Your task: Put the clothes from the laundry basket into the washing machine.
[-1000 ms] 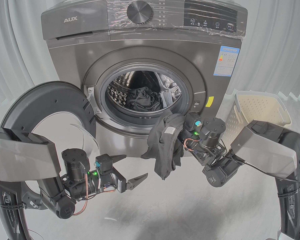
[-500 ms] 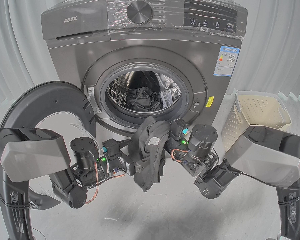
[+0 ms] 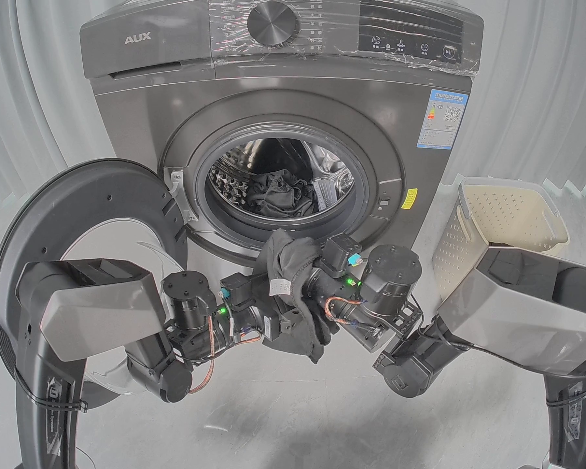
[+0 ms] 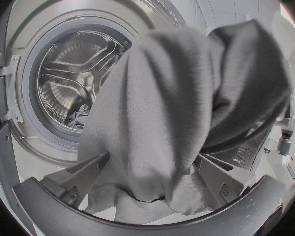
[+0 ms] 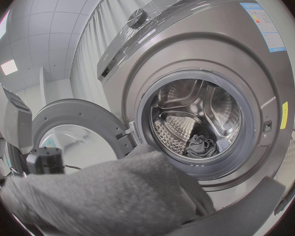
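The right end effector grips the dark garment just below the washing machine opening. The left end effector, spread wide, straddles its hanging folds. Loose trailing cloth could snag at the opening's edge or slide to the floor.

right tool buried in dark garment, laundry basket contents unseen

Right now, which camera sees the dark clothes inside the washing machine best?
The head view: the dark clothes lie unblocked in the middle of the open drum. The right wrist view shows them smaller, low in the drum. The left wrist view shows just an edge beside the held garment.
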